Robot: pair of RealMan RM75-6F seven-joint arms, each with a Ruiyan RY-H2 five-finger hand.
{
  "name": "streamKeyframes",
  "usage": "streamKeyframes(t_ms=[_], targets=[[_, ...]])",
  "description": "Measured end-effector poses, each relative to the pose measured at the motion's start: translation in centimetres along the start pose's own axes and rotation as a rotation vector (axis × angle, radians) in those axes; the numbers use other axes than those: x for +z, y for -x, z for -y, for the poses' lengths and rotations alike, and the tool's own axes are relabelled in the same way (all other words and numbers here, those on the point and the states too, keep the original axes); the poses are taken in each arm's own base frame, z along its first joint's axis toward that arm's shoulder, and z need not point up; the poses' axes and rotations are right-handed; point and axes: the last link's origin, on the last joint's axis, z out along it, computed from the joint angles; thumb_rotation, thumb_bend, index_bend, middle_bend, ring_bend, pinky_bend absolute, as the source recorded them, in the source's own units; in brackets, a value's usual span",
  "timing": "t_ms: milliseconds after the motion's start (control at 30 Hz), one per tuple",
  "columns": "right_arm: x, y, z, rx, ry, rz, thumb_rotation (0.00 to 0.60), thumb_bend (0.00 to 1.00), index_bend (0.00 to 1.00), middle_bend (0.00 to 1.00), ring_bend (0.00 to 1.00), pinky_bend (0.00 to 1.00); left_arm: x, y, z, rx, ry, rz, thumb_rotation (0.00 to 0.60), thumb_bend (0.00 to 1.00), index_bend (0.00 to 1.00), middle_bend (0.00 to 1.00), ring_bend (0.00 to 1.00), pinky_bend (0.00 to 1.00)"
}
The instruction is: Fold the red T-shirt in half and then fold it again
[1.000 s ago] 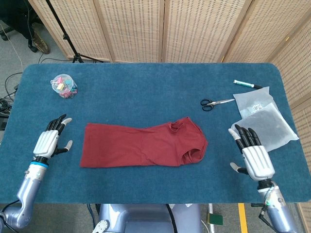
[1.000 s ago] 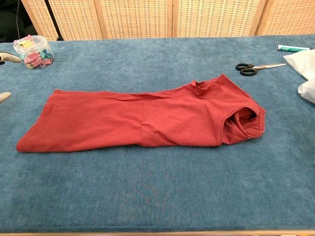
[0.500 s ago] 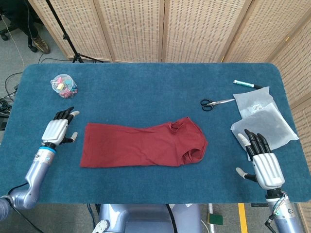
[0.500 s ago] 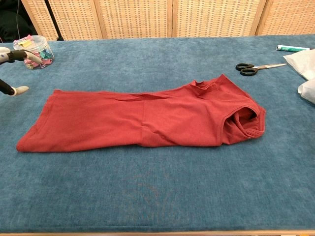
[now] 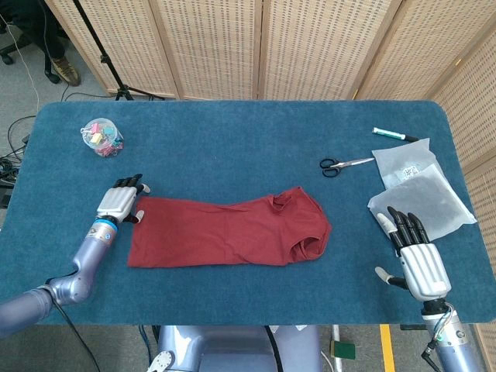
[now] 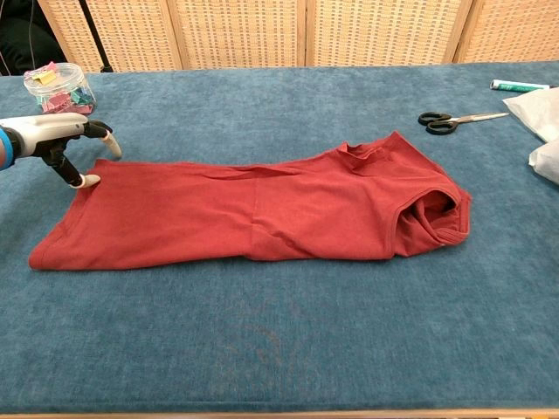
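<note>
The red T-shirt [image 5: 229, 231] lies folded lengthwise on the blue table [image 5: 232, 147], its hem to the left and its collar and sleeve to the right; the chest view shows the shirt [image 6: 253, 209] the same way. My left hand [image 5: 120, 200] hovers at the shirt's far left hem corner, its fingers apart and empty. In the chest view a fingertip of that left hand [image 6: 54, 138] comes down right at the hem corner. My right hand [image 5: 415, 256] stays open near the table's front right, well apart from the shirt.
A clear tub of coloured clips [image 5: 101, 137] stands at the back left. Scissors [image 5: 342, 163], a marker [image 5: 394, 135] and two plastic bags [image 5: 418, 190] lie at the right side. The front edge runs well below the shirt.
My left hand has moved right and forward from the table's left edge to the shirt's hem corner. My right hand drew back slightly toward the front edge.
</note>
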Motion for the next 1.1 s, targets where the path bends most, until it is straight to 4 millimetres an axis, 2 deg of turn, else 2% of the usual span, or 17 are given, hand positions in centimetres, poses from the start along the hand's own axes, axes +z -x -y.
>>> streamKeyframes(t_ms=[200,667,900,1100], targets=[[0.1,0.0,-0.1,0.01,0.005,0.002,0.6,0.0,0.0,0.0,0.0,0.04,0.3,0.4,-0.5,-0.015,0.001,-0.003,0.6,0.42,0.32,0.0,0.0,0.0],[0.1,0.1,-0.1,0.024,0.002,0.011,0.6,0.0,0.0,0.0,0.0,0.04,-0.7,1.7,0.2,-0.071,0.012,-0.024,0.6,0.42,0.35,0.0,0.0,0.0],[0.1,0.1,-0.1,0.039,0.0,0.015,0.6,0.0,0.0,0.0,0.0,0.04,-0.8,2.0,0.2,-0.094,0.013,-0.04,0.6,0.42,0.52,0.0,0.0,0.0],[0.1,0.0,-0.1,0.05,-0.003,0.019,0.6,0.0,0.0,0.0,0.0,0.04,-0.9,2.6,0.4,-0.124,0.012,-0.057,0.6,0.42,0.58,0.0,0.0,0.0]])
